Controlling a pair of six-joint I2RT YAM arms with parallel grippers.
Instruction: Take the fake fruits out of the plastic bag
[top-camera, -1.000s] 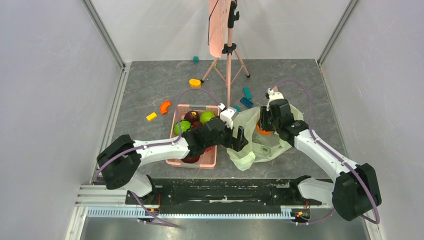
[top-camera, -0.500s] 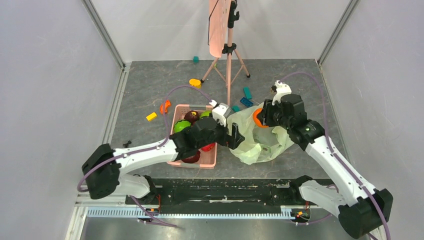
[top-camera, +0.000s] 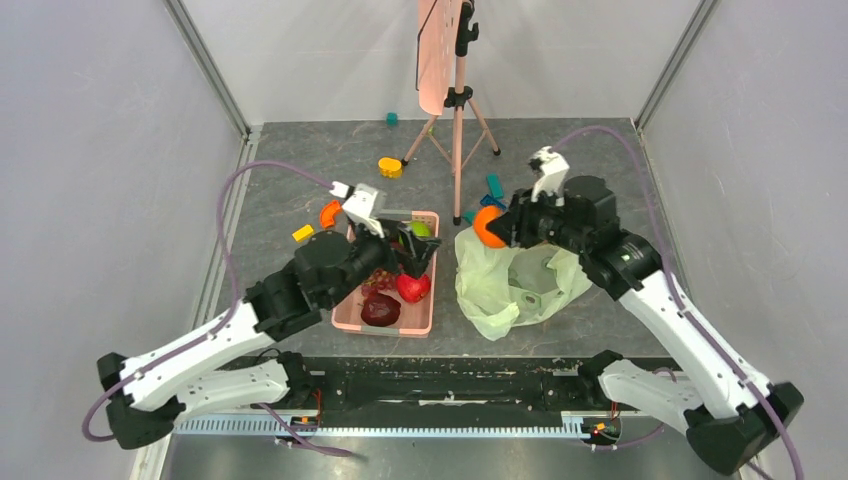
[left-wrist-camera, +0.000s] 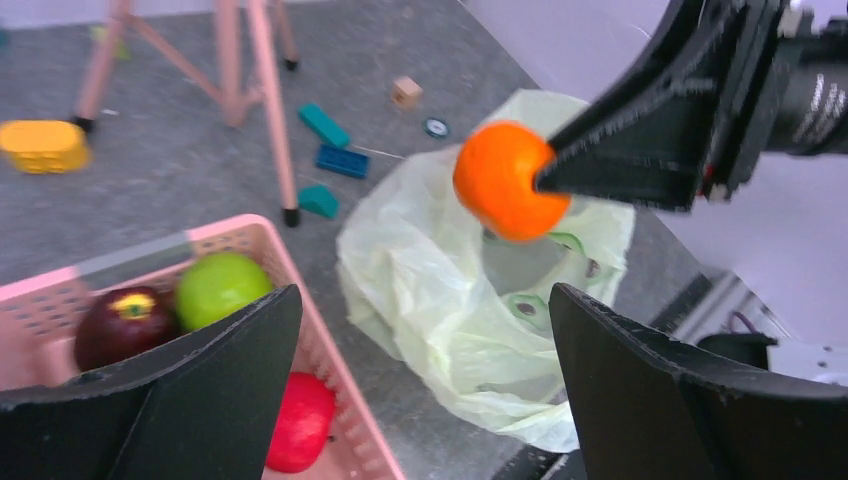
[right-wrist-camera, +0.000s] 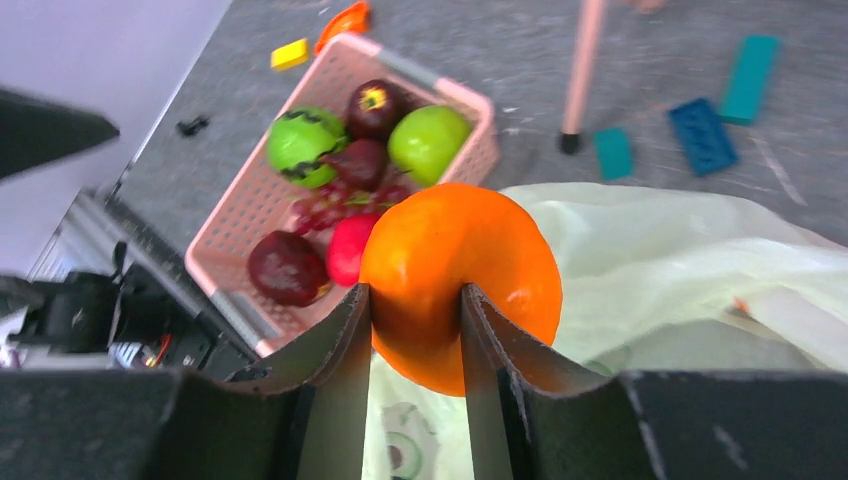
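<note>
Top external view, biggest thing first: the plastic bag (top-camera: 515, 285) lies crumpled and slack on the table, right under the right claw (top-camera: 497, 228) and a bit toward the arm bases from it. I can't tell if any fruit is left in it, the film is too crinkly

Next down in size, the pink basket (top-camera: 400, 331) sits off to that claw's left, just past the bag's edge and apart from it. It holds a green apple (right-wrist-camera: 428, 142), a zigzag-banded green ball (right-wrist-camera: 298, 145), a red apple (right-wrist-camera: 345, 250) and some dark maroon fruits plus grapes

The left claw (top-camera: 415, 258) hangs over the basket with its jaws spread wide and nothing between them

Smallest, and the bit that matters: the orange (right-wrist-camera: 470, 240) is pinched between the right claw's two fingers, up in the air and clear of the bag, above the bag's left rim. So it's out of the plastic already, I'd say

It's round, so there's no long axis to worry about. What the next move hangs on, as I read it, is that the basket lies to the left of and below the loaded claw. The left arm is closer to the basket but it's empty, so the right arm has to swing left across the bag edge, and the left claw parked over the basket could be in the way
</note>
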